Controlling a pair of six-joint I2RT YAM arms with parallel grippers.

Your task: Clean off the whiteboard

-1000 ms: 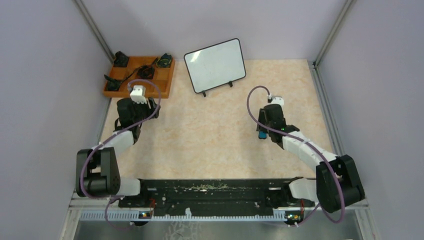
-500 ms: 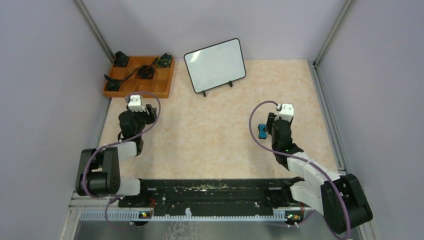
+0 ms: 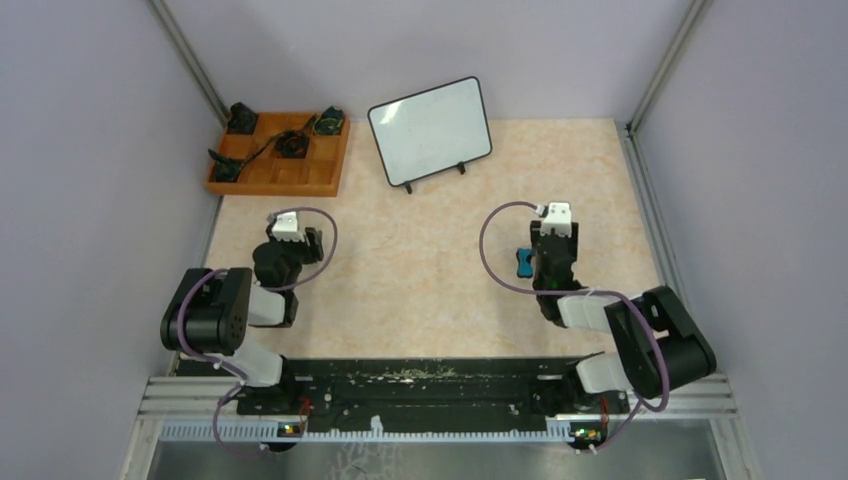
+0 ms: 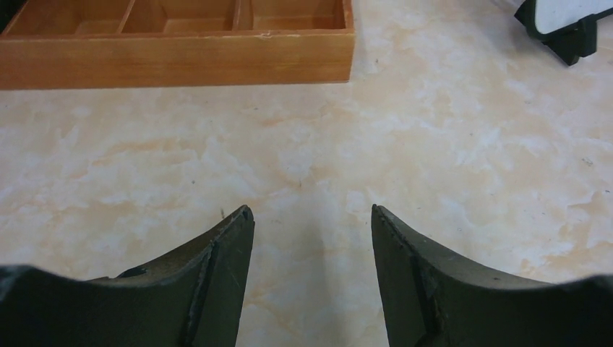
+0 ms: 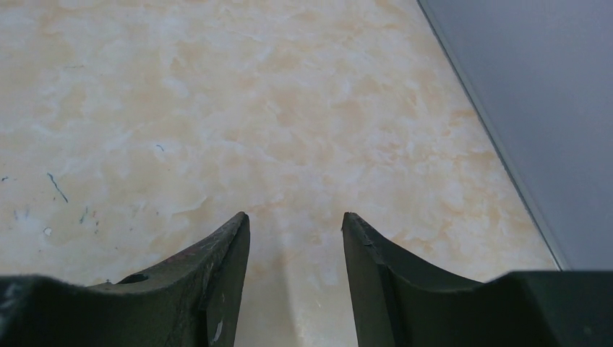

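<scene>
Bases of the two arms sit bolted to a black mounting rail (image 3: 420,385) at the near edge of a beige marbled table (image 3: 420,290), and both arms are folded back close to it. On the left, the left gripper (image 4: 311,213) hangs low over bare tabletop, its two dark fingers (image 4: 224,260) parted with nothing between them. On the right, the right gripper (image 5: 295,217) is also low over the table, with its fingers (image 5: 217,267) apart around bare surface; a few small dark specks mark the table to its left, and the grey side wall (image 5: 535,87) runs along the table edge on the right. In the overhead view a small blue and black object (image 3: 521,262) lies on the table just beside the right gripper, on its inner side; whether the two touch cannot be told. Farther back, in the far left corner, an orange wooden tray (image 3: 322,172) with several compartments holds small black parts (image 3: 291,145) joined by a thin cable. Just to the right of the tray, and apart from it, the whiteboard (image 3: 430,128) stands leaning back on its two black feet near the back wall, with its white face toward the arms. Both grippers are well apart from it.
</scene>
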